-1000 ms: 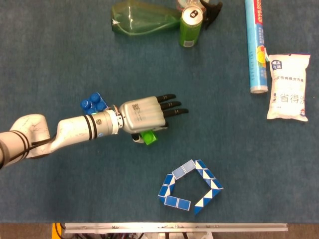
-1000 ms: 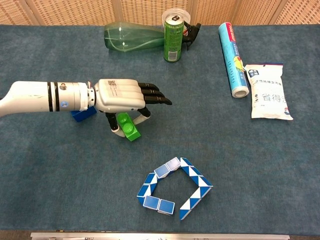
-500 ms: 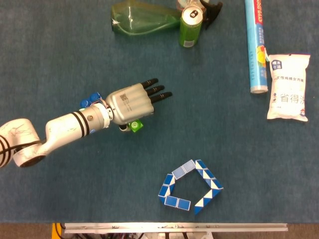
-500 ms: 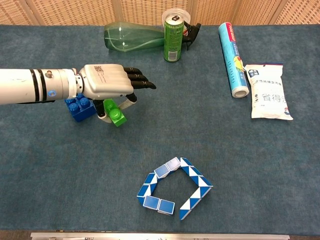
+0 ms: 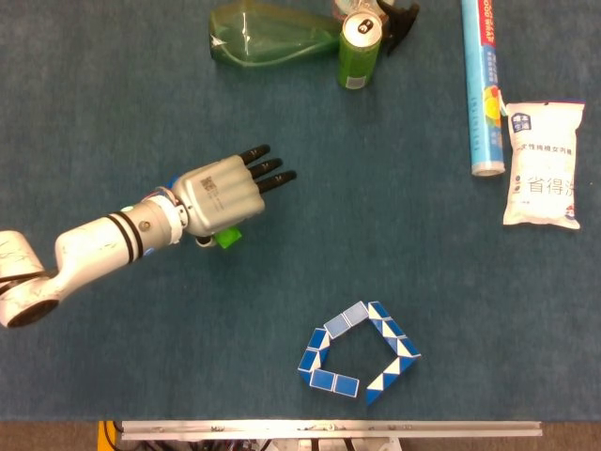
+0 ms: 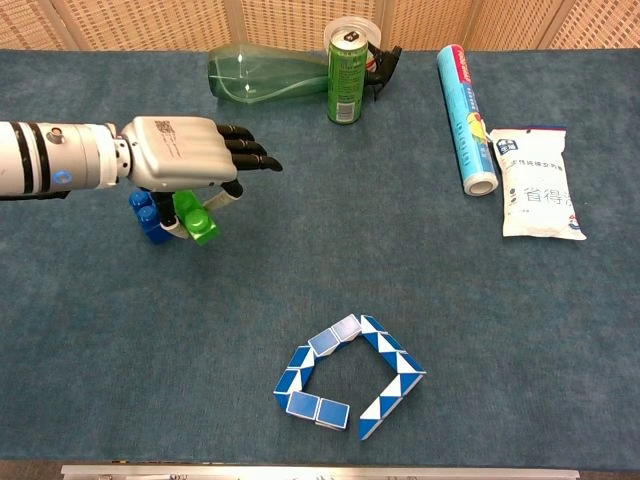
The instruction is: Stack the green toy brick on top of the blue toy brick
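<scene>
Holding the green toy brick (image 6: 195,219) pinched beneath its palm between thumb and a finger, the left hand (image 6: 180,155) reaches over the left part of the blue table (image 6: 420,260), its other fingers stretched out together. The brick hangs just beside the blue toy brick (image 6: 149,215), which sits on the table under the wrist, not yet on top.

My view: glossy plastic green toy brick (image 6: 195,219) | matt blue cloth table (image 6: 500,350) | shiny metal can (image 6: 343,78) | silvery-shelled left hand (image 6: 185,160)
</scene>
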`<action>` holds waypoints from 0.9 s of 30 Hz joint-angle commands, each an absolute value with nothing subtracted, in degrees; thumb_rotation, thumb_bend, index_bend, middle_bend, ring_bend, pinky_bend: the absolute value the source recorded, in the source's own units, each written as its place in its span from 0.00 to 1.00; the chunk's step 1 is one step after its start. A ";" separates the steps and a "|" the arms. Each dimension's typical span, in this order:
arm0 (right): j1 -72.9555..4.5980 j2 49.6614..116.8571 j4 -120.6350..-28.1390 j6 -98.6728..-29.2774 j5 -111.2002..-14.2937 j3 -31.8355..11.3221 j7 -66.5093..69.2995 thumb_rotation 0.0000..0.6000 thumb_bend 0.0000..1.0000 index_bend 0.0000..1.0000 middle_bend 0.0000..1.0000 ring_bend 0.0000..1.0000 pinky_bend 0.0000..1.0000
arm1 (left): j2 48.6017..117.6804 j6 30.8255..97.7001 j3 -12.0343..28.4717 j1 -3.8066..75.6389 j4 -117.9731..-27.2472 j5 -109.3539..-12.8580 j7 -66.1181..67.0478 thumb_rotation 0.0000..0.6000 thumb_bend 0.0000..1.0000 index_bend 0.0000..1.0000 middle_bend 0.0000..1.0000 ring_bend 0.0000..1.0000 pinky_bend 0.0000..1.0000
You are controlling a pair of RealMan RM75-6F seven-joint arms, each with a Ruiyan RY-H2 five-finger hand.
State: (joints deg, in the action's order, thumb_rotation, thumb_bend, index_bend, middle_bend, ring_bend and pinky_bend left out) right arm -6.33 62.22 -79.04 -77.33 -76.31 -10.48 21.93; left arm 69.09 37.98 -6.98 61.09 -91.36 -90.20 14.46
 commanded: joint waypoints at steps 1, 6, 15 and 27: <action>-6.38 62.25 -79.06 -77.24 -76.27 -10.46 21.82 1.00 0.24 0.43 0.43 0.33 0.41 | 68.16 37.98 -7.30 60.51 -91.74 -90.42 14.40 1.00 0.14 0.66 0.00 0.00 0.05; -6.64 62.43 -78.94 -76.69 -75.96 -10.45 21.26 1.00 0.24 0.43 0.43 0.33 0.41 | 66.79 37.98 -7.66 59.74 -91.73 -91.00 14.04 1.00 0.14 0.66 0.00 0.00 0.05; -6.71 62.52 -78.97 -76.55 -75.68 -10.50 20.97 1.00 0.24 0.43 0.43 0.33 0.41 | 63.96 37.74 -8.10 58.56 -91.75 -91.44 12.09 1.00 0.14 0.66 0.00 0.00 0.05; -7.01 62.68 -79.06 -76.03 -75.53 -10.40 20.28 1.00 0.24 0.43 0.43 0.33 0.41 | 62.32 35.25 -5.59 56.91 -91.99 -83.34 14.57 1.00 0.14 0.66 0.00 0.00 0.05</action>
State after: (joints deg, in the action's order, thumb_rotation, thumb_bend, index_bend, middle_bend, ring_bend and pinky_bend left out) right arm -7.01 62.67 -79.06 -76.03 -75.53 -10.41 20.28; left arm 62.66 36.08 -6.38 57.34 -91.86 -85.72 13.42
